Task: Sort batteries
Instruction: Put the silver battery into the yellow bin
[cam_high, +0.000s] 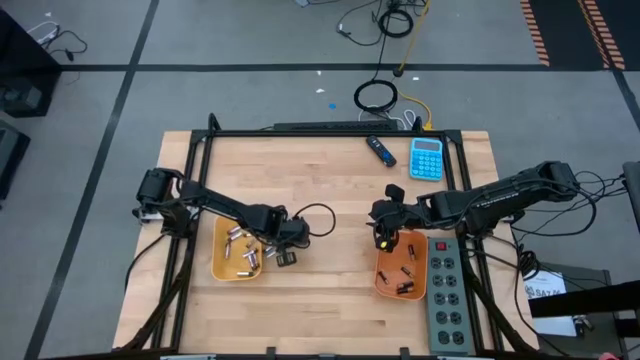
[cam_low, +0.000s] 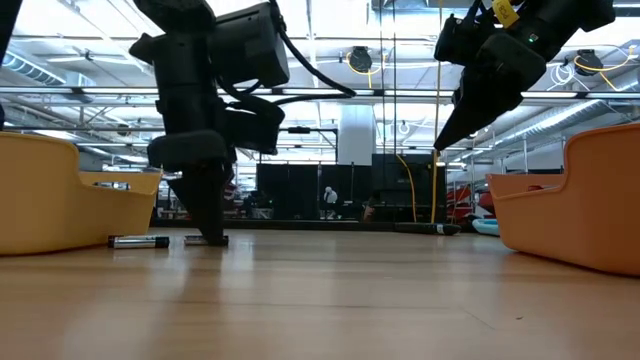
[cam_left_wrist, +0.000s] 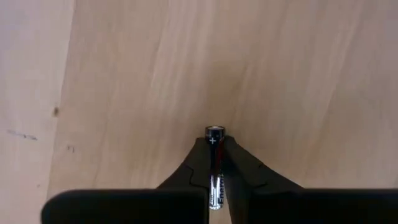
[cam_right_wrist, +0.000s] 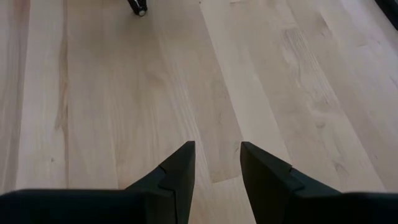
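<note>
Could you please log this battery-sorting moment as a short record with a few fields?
left gripper: shut on a small dark cylindrical battery, low at the wooden table
right gripper: open, empty, above the table
left yellow-orange tray: silvery batteries
right orange tray: dark batteries
loose battery on the table: beside the left tray

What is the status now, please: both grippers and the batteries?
Left gripper shut on dark battery, low at table by left tray. Right gripper open, empty, raised. Nothing blocking.
</note>
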